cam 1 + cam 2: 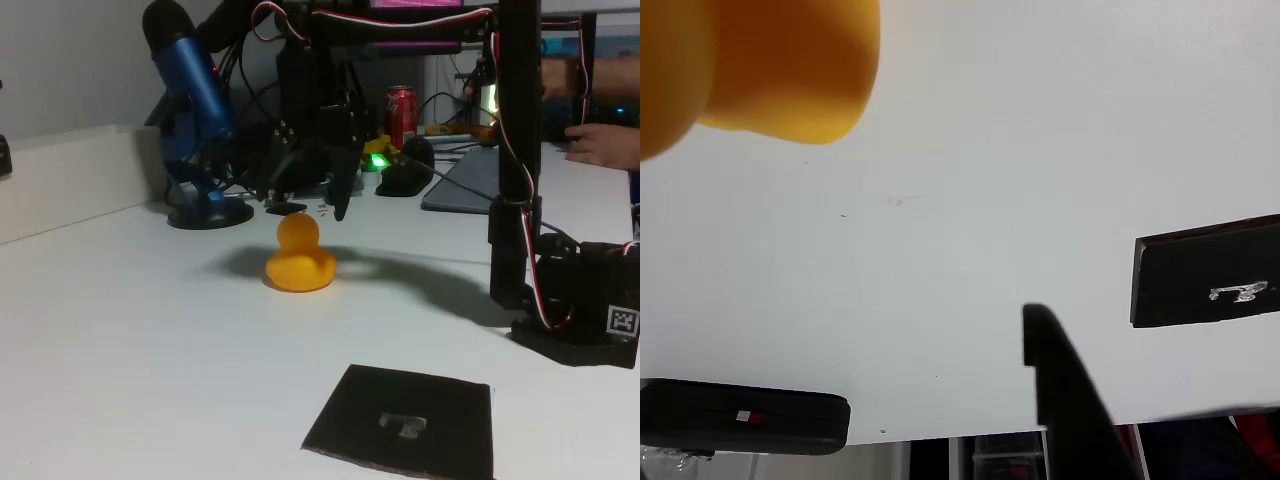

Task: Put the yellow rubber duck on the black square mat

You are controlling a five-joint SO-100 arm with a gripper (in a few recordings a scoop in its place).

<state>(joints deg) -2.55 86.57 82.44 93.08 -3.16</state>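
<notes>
Hovering gripper (312, 208) just above yellow rubber duck (299, 258), jaws apart

Even, bright light is washing the plain white table (130, 350) in both views, soft shadows are falling beneath the arm, and the close glossy orange-yellow rubber duck (760, 70) is blurring.

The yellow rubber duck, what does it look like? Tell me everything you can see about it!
The yellow rubber duck is small, smooth and orange-yellow, with a round head on a plump body. It sits upright on the white table, casting a soft shadow. The black gripper hangs open just above its head, fingers on either side; contact cannot be told. The black square mat lies apart, nearer the camera. In the wrist view the duck is a blurry orange shape.
</notes>
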